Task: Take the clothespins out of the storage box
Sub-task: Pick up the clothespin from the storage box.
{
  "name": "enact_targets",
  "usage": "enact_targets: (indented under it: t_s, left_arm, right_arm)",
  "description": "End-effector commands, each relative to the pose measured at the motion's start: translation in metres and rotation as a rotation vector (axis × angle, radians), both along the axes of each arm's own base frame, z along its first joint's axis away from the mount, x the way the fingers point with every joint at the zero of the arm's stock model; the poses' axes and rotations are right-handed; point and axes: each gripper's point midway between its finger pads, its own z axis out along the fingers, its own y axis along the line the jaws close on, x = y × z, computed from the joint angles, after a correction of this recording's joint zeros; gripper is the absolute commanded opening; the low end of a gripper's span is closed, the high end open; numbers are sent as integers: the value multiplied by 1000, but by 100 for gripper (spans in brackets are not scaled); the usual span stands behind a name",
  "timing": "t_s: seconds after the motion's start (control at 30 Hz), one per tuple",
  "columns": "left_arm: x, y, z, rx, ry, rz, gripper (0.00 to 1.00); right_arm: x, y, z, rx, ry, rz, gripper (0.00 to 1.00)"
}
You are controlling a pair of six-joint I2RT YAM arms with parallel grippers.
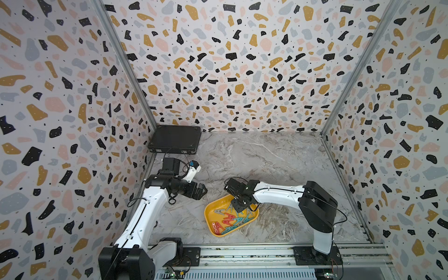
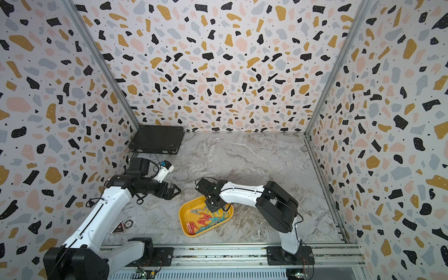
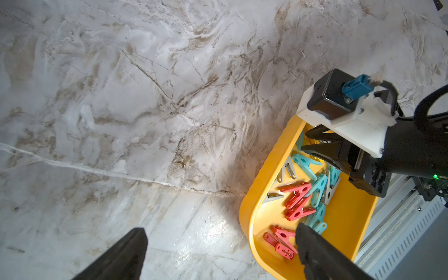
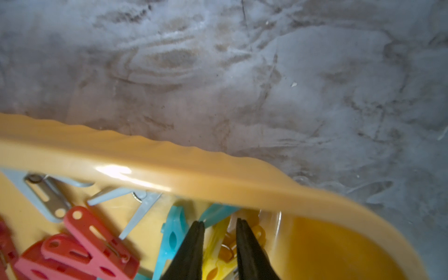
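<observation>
right gripper (image 4: 220, 221) down in the box (image 4: 169, 164), tips part open around the yellow pin (image 4: 215, 244) close under its wall. other pins (image 1: 230, 220) all inside, box near the table's (image 1: 278, 157) front edge. left gripper (image 1: 203, 192) gaping wide, hovering near the box.

Bright, even light; top views bend at the edges; glare and blur on the storage box (image 4: 194, 174) rim.

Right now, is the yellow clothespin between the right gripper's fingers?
Yes: the right wrist view shows the yellow clothespin between the two black fingers of the right gripper, inside the storage box.
</observation>
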Motion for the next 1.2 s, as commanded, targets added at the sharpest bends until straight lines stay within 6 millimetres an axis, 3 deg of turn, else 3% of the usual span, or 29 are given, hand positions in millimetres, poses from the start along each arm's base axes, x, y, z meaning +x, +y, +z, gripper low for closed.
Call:
enact_targets:
  t_s: [0.0, 0.27, 0.5, 0.8, 1.17]
  left_arm:
    - [0, 1, 2, 1, -26, -3, 100]
    - [0, 1, 2, 1, -28, -3, 100]
    - [0, 1, 3, -2, -30, -3, 100]
    - [-1, 0, 3, -4, -30, -6, 100]
    - [-1, -1, 1, -11, -19, -11, 100]
  right_arm:
    - [-3, -13, -2, -36, 9, -11, 28]
    - [-9, -16, -13, -45, 42, -22, 26]
    - [-8, -16, -4, -30, 22, -25, 16]
    - [-6, -7, 32, 38, -7, -10, 1]
    - [-5, -4, 88, 147, -71, -3, 0]
